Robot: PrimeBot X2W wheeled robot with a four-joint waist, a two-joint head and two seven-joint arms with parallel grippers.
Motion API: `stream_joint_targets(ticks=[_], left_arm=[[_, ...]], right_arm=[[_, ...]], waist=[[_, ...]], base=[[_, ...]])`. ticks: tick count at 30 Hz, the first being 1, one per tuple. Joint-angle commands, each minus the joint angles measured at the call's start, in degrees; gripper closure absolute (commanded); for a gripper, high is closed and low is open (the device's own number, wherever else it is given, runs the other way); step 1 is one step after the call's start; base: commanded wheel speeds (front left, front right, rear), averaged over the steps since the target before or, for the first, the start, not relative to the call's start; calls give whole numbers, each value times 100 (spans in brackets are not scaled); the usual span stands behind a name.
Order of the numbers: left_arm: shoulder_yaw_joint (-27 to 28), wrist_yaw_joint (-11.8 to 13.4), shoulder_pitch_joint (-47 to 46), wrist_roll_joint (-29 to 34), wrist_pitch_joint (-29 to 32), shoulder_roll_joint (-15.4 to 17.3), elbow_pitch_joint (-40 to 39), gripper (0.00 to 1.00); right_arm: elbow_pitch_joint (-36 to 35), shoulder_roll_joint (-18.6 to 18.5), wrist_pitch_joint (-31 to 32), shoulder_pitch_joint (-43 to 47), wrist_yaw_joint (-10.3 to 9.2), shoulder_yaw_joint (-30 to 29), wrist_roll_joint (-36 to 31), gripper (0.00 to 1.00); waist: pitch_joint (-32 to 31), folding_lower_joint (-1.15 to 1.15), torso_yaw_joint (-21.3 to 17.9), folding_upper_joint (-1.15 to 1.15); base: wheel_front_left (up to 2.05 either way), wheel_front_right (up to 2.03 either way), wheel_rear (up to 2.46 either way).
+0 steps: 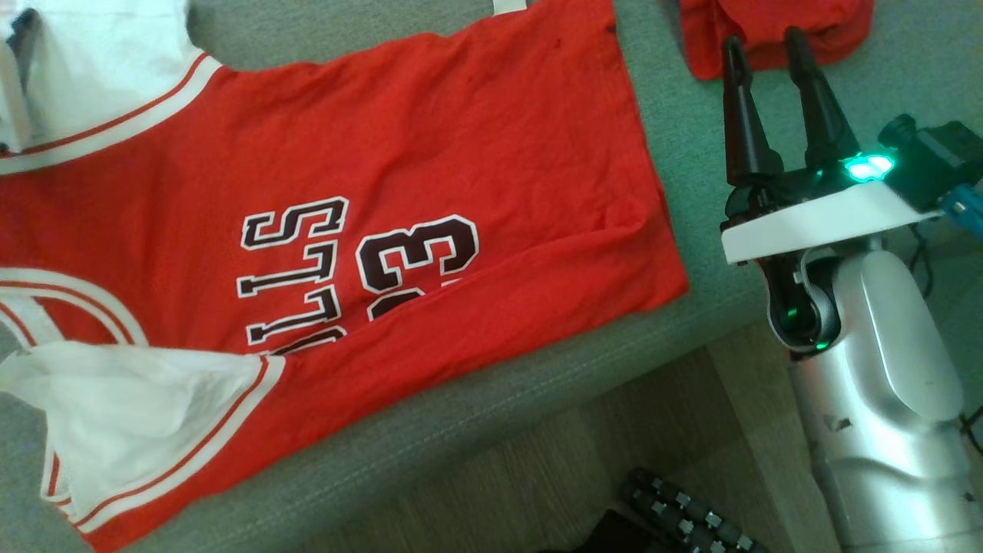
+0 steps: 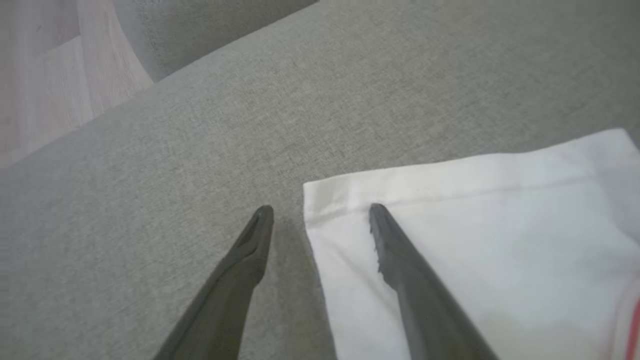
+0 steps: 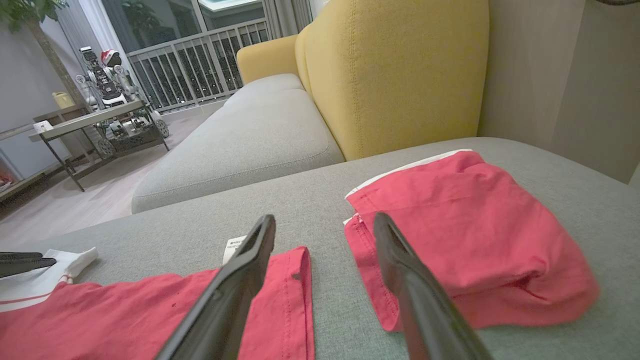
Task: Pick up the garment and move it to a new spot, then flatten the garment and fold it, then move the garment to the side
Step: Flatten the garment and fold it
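Right tool (image 1: 762, 37), fingers apart, just beside red jersey (image 1: 430, 153)

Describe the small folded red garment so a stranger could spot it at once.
Start at the grey seat cushion by the yellow backrest. Just ahead of the right tool lies a small folded red garment. Unlike the big spread-out jersey beside it, it shows no lettering or number.

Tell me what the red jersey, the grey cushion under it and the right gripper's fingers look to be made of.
Jersey: thin soft knit, probably polyester or cotton blend; matte, it creases softly, lettering looks printed.
Cushion: coarse woven upholstery fabric, matte; the weave's grain shows.
Right gripper fingers: dark, dull, likely hard plastic or rubber; cannot tell which.
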Motion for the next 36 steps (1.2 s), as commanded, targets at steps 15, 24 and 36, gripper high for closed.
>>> stream_joint_targets(ticks=[15,24,36], left_arm=[[-602,4,-480,-338,-150,349,124,100],[-515,91,-470,-510,-1079,34,47,100],[-493,245,413,-759,-2035,-395,-1140,100]], right_arm=[[-58,21,-55,-83,-1,55,-64,0],[174,21,276,-234,-1,-68,-396,0],[829,-348,1549,-991,-1,-271,-1325,0]], waist=[[51,-1,33,0],[-130,-1,512,0],[-404,-1,1457,0]], base=[[0,0,0],[0,0,0],[0,0,0]])
